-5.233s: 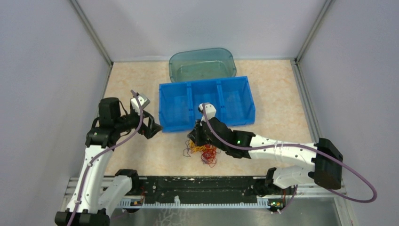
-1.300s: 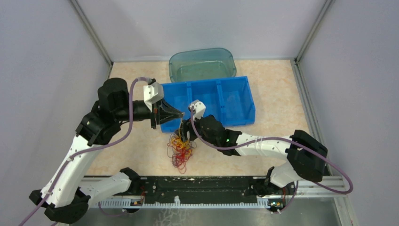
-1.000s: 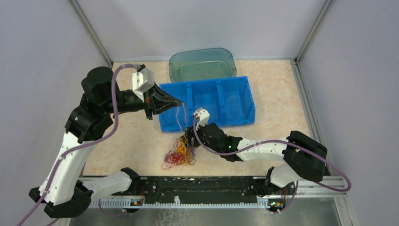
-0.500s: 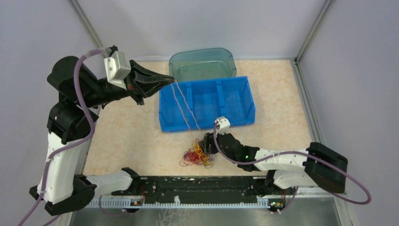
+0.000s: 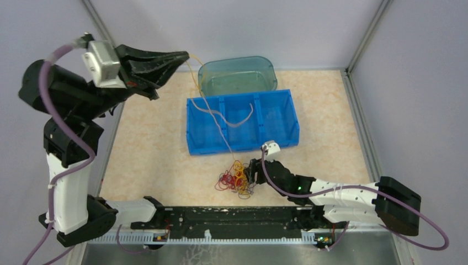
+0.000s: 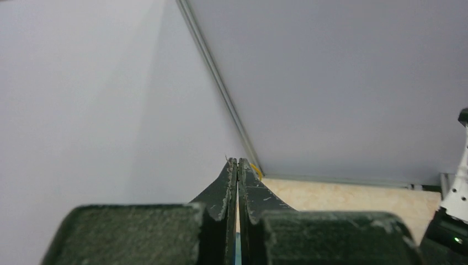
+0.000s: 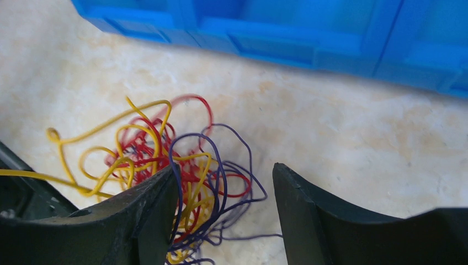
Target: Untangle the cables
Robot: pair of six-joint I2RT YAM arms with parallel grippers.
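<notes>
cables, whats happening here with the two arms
The left gripper is raised high over the far left of the table, shut on one yellow strand. That strand runs down across the blue bin to the cables, a tangled clump in front of the bin. The right gripper sits low at the clump's right edge, open.

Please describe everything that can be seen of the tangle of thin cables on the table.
The cables are thin, flexible strands in yellow, red and dark purple, looped into a loose clump on the beige table, just in front of the blue bin. At least one strand rises from the clump across the bin to the raised left gripper, which is shut on it. The open right gripper sits low beside the clump, loops against one finger.
</notes>
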